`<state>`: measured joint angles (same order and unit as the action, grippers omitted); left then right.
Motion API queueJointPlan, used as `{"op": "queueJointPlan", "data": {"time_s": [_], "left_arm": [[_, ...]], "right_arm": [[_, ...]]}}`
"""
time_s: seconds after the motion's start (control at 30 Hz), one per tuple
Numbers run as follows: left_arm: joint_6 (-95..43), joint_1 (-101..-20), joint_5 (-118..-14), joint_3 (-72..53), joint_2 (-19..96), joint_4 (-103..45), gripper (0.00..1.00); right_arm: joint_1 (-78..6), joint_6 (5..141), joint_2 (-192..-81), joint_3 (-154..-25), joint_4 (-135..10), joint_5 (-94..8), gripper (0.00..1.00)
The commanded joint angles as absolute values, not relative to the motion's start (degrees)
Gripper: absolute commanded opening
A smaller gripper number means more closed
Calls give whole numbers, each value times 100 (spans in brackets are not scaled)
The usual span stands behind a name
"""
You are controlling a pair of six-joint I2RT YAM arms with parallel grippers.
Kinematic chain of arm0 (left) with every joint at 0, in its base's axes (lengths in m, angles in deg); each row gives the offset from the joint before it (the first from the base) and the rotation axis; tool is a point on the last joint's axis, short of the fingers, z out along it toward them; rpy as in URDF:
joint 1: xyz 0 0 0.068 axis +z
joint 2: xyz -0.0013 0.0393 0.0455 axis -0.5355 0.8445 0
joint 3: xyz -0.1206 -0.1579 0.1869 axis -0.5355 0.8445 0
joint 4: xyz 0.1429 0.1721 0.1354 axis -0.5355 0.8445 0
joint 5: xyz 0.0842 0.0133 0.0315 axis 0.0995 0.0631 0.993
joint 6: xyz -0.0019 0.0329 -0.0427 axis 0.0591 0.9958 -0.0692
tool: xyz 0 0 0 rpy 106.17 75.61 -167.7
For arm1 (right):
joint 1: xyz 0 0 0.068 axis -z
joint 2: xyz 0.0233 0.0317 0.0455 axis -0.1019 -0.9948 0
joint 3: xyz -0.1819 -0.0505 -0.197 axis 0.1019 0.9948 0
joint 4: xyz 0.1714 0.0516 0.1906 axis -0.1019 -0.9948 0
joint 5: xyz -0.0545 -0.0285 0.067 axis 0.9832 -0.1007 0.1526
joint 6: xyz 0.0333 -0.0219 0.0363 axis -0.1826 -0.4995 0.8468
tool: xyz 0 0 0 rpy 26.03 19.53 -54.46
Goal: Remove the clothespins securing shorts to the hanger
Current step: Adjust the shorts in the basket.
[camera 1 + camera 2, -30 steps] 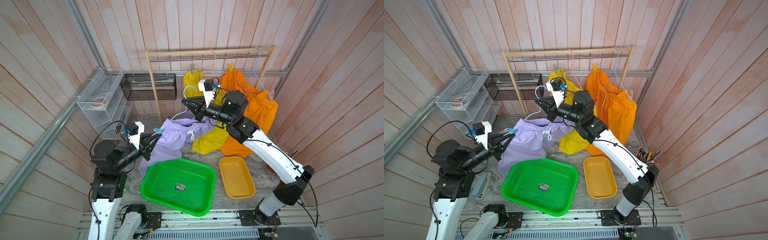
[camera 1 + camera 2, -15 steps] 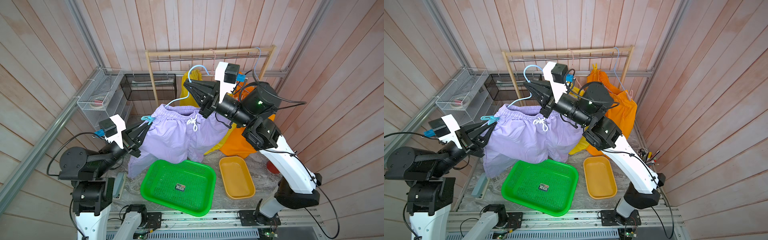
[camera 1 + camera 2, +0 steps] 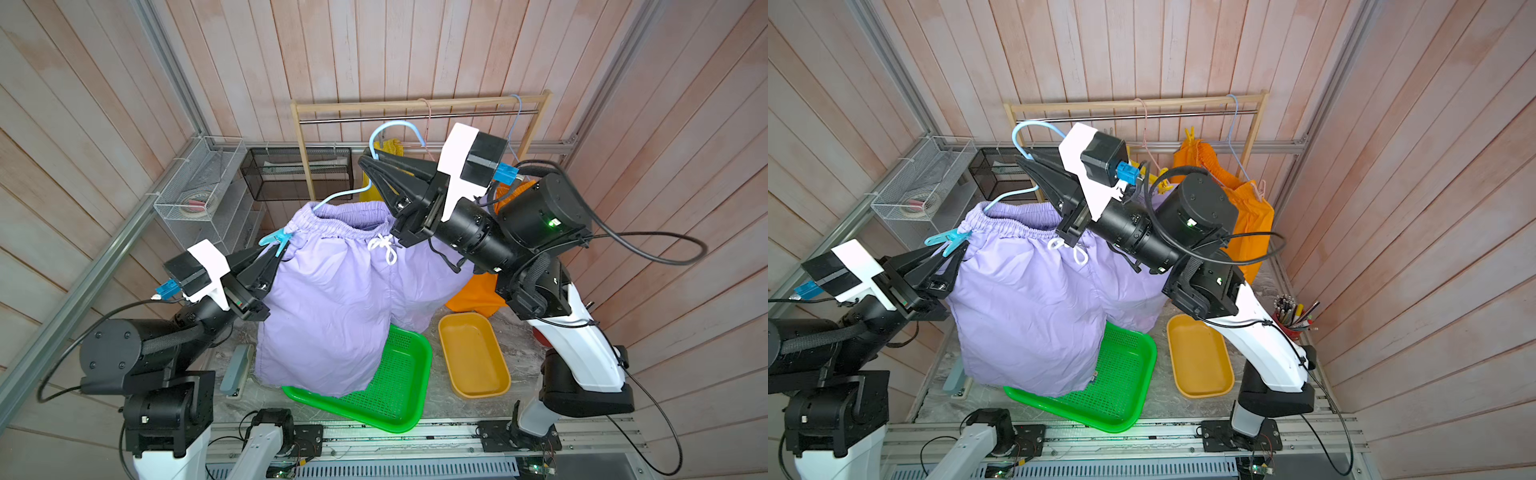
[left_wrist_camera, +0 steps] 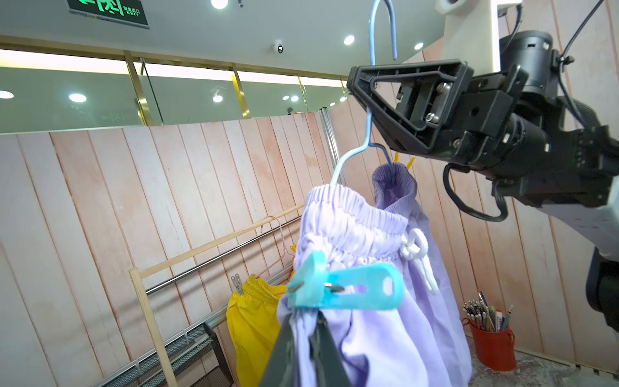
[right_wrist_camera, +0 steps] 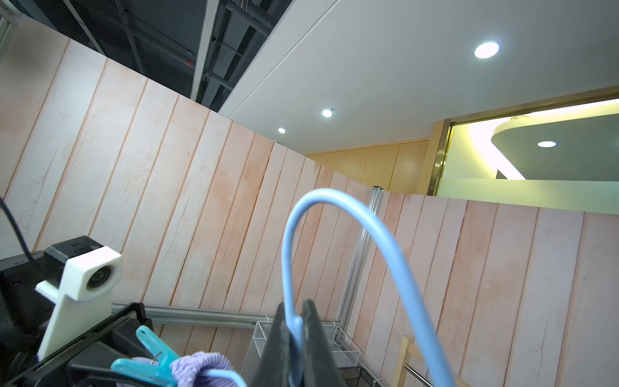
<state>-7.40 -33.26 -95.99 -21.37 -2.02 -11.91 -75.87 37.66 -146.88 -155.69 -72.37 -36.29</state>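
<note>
Left wrist only: grey clothespin on yellow shorts.

Pale pink plank walls enclose a marble-patterned tabletop, with recessed ceiling lights glowing overhead.

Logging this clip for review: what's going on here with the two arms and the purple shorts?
The right claw is shut on the neck of the blue hanger, holding it off the wooden rack. The lilac shorts hang from it above the green basket. The left claw pinches the shorts' fabric just below the teal clothespin, which is clipped on the waistband and not yet removed.
</note>
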Motion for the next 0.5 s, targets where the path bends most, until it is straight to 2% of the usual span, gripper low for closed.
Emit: {"op": "queueJointPlan", "data": {"time_s": [0.0,0.27,0.47], "left_arm": [[-528,-3361,-9167,-2145,-100,-1043,12],[-221,-3361,-8647,-1837,-336,-936,13],[-106,-3361,-8231,-1254,-623,-900,13]], "right_arm": [[-8133,3907,-15252,-15502,-8025,-4273,0],[-8465,4273,-15547,-15260,-7860,-4166,0],[-8492,4805,-15117,-13641,-6677,-3813,0]]}}
